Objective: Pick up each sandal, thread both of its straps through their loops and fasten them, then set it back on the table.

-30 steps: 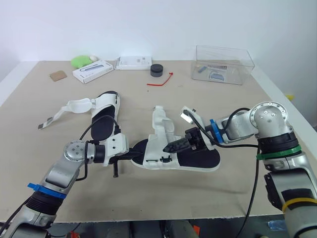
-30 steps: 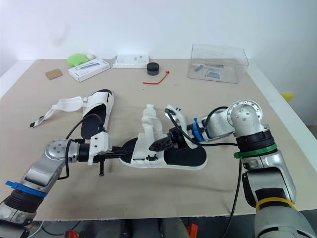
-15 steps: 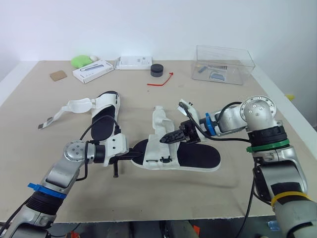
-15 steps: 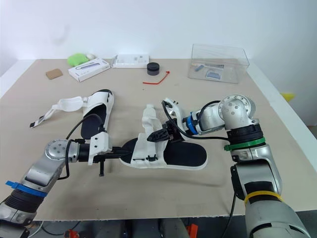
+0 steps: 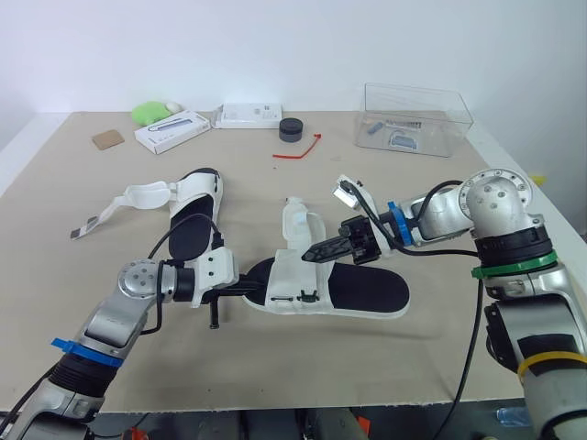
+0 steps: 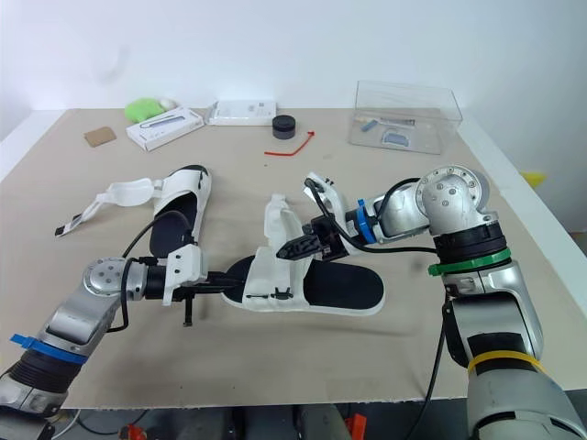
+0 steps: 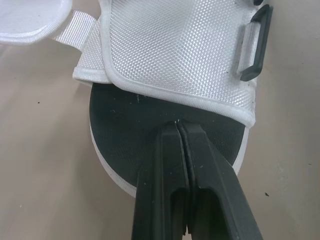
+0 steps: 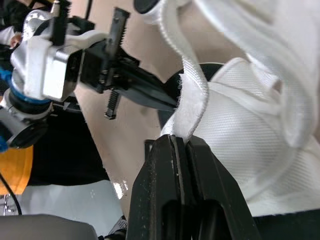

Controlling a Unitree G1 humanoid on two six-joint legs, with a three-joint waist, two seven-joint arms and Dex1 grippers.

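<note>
One white sandal with a black sole (image 5: 362,289) lies mid-table. My left gripper (image 5: 255,290) is shut on the toe edge of that sole (image 7: 150,125). My right gripper (image 5: 309,256) reaches in from the right and is shut on a white strap (image 8: 192,95) of the same sandal, above its ankle cuff (image 5: 295,275). The strap's upper part (image 5: 295,220) stands upright. A black buckle loop (image 7: 252,50) sits on the cuff's side. The second sandal (image 5: 194,215) lies at the left, its strap (image 5: 128,200) undone and trailing on the table.
Along the back edge stand a clear plastic box (image 5: 415,119), a black round cap (image 5: 291,129), a red tie (image 5: 298,149), two white boxes (image 5: 171,131) (image 5: 248,115), a green object (image 5: 149,113) and a brown card (image 5: 107,139).
My right arm rose and swung towards the sandal, then drew back to the right, its gripper staying at the strap. The upright strap looks narrower now. The left arm has stayed put.
</note>
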